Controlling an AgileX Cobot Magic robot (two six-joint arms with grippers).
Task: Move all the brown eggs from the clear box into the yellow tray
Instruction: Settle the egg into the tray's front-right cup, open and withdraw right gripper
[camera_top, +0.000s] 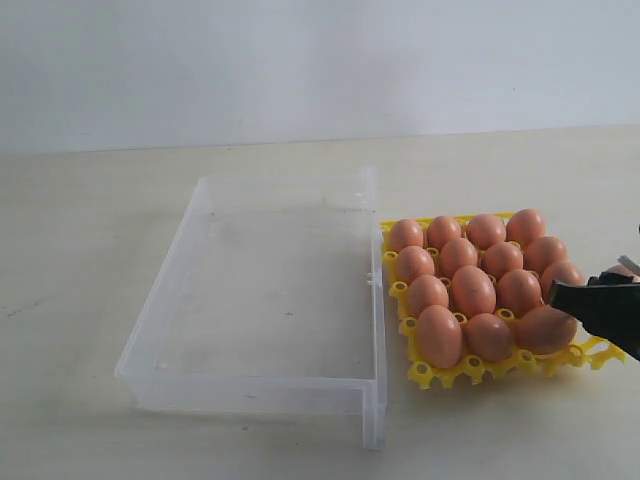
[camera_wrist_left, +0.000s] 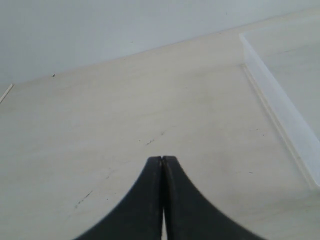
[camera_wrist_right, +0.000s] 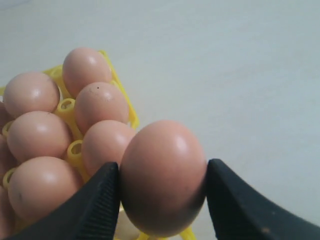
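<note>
Fifteen brown eggs (camera_top: 473, 290), by our count, are over on the yellow tray (camera_top: 432, 375), and the clear box (camera_top: 250, 392) lying just to its left lets us look straight through to its floor. Around them we have only the pale table (camera_top: 80, 250) and the plain wall (camera_top: 300, 60) behind. Now the right pincer (camera_wrist_right: 162, 187): it reaches in from the right edge of the exterior view at the tray's near right corner, jaws clenched on the held egg (camera_wrist_right: 162, 160), one dark jaw on either side of the shell. Neighbouring eggs crowd it on the tray side, just beside it in their cups. Whether the held egg rests in a cup or hangs just above, we cannot tell. Over to the left pincer (camera_wrist_left: 161, 167): fingertips pressed together, gripping nothing, above bare table, with a wall of the clear box near it.
</note>
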